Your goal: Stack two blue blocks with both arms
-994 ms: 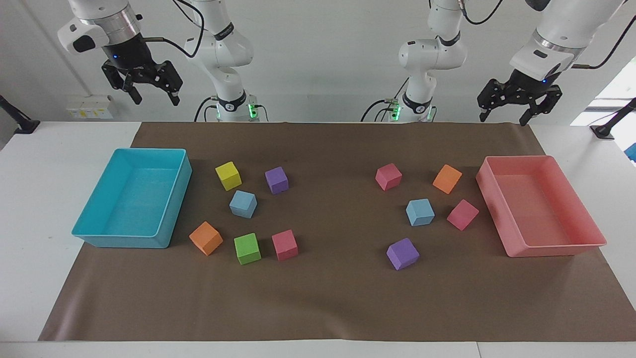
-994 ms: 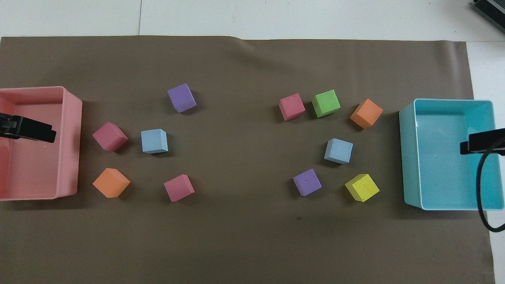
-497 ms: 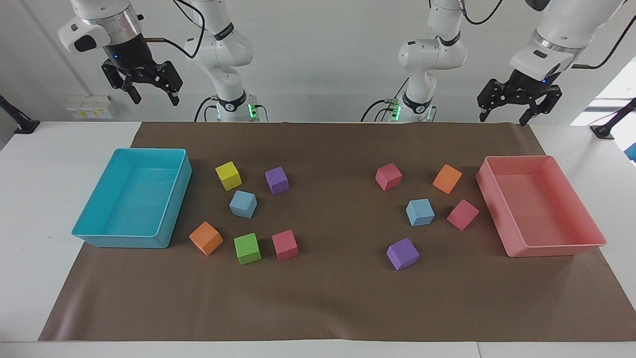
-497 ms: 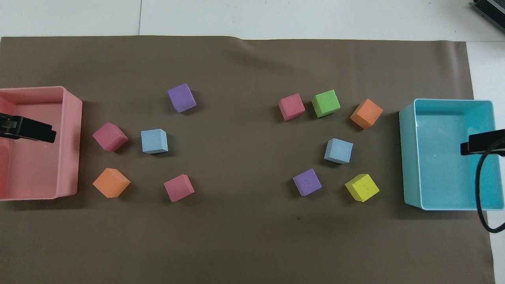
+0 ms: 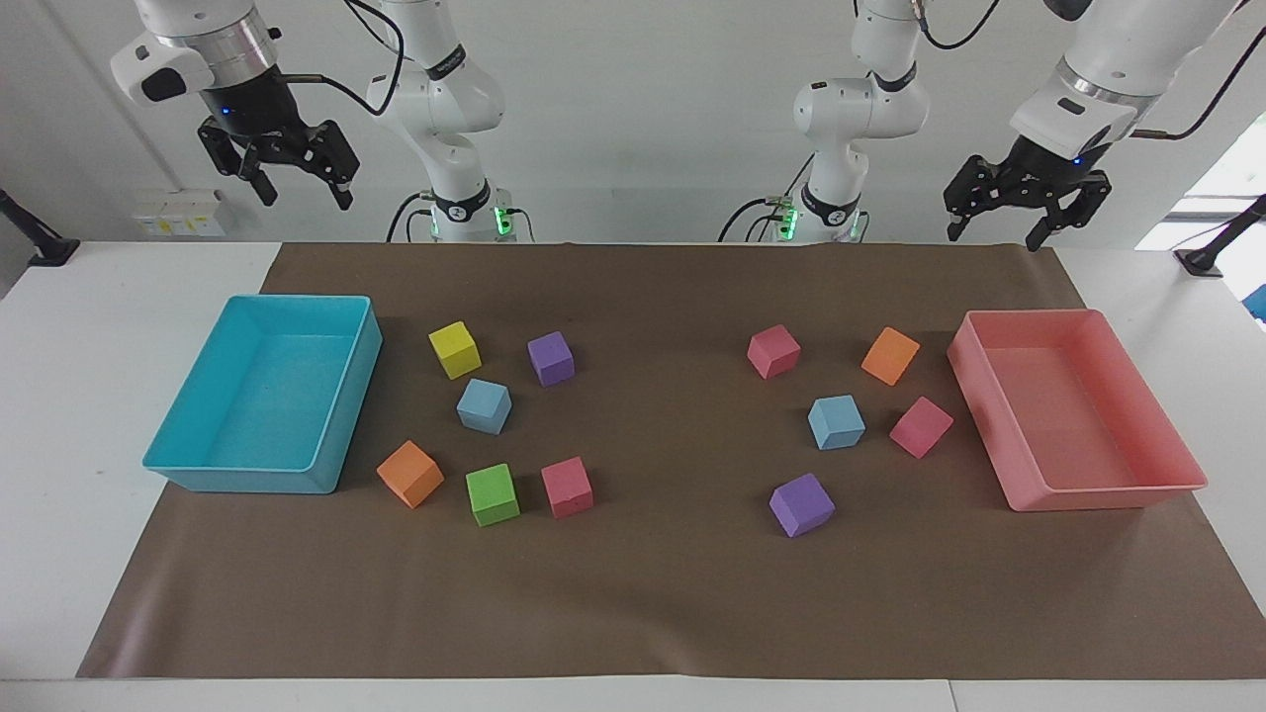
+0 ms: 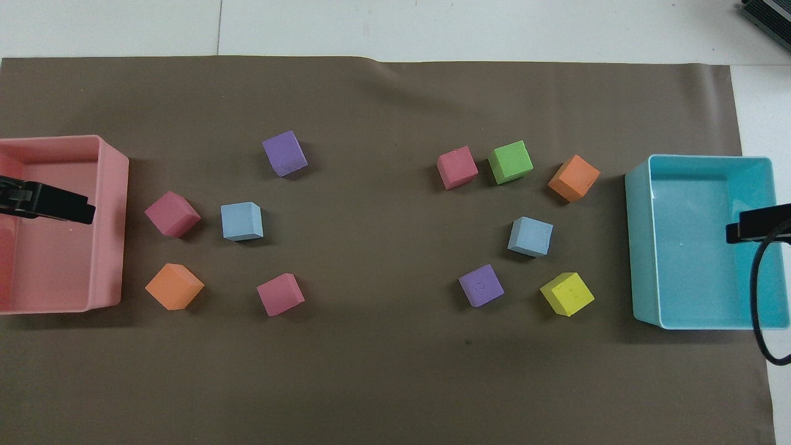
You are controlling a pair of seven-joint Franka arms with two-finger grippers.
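left claw (image 5: 991,235) edged inward | both released, right claw (image 5: 303,192) | blue blocks (image 5: 484,405) flat, apart

Big brown mat (image 5: 653,613) covers most of the white table (image 5: 59,475). At the right arm's end sits a turquoise tray (image 5: 341,396), at the left arm's end a pink tray (image 5: 1108,494).

Loose cubes near the turquoise tray: a yellow cube (image 5: 455,349) and a purple cube (image 5: 551,358) closer to the robots, then an orange cube (image 5: 409,474), green cube (image 5: 493,493) and pink-red cube (image 5: 567,487) in a rough row farther out.

Toward the pink tray: a red cube (image 5: 773,351) and an orange one (image 5: 890,356) nearer the robots, a pink cube (image 5: 921,427) just beside the tray, and another purple one (image 5: 801,504) farthest out.
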